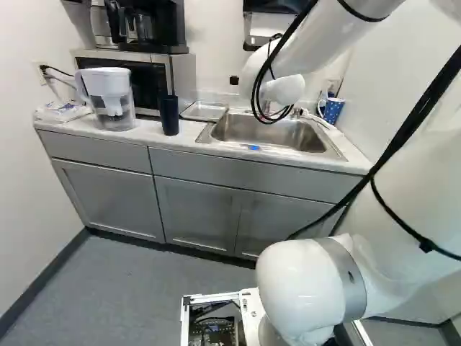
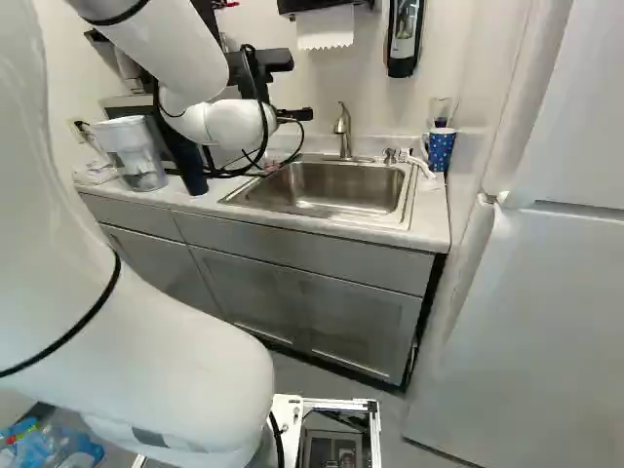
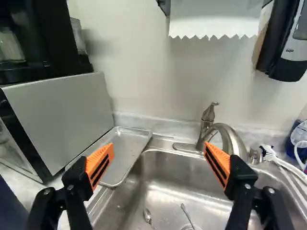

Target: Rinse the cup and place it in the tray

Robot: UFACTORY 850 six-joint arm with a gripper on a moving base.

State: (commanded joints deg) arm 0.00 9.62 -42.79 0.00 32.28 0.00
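Note:
Part of my gripper [image 2: 292, 115] shows as black pieces beside the arm's end in the right base view, above the counter. In the wrist view my gripper [image 3: 158, 151] is wide open with nothing between its orange pads. A tall dark blue cup [image 1: 169, 115] stands upright on the counter, left of the tray [image 1: 205, 110] in the left base view; a dark piece, seemingly its edge, shows outside one finger in the wrist view. The shallow metal tray [image 3: 125, 149] lies flat between microwave and sink. The sink [image 3: 168, 184] and faucet [image 3: 225, 136] are ahead.
A blue dotted mug [image 2: 441, 148] stands past the sink beside a white-handled brush [image 3: 283, 163]. A water pitcher [image 1: 109, 99] and microwave [image 3: 62, 120] flank the dark cup. Two spoons [image 3: 147, 215] lie in the sink. A towel dispenser and soap dispenser [image 2: 404, 37] hang on the wall.

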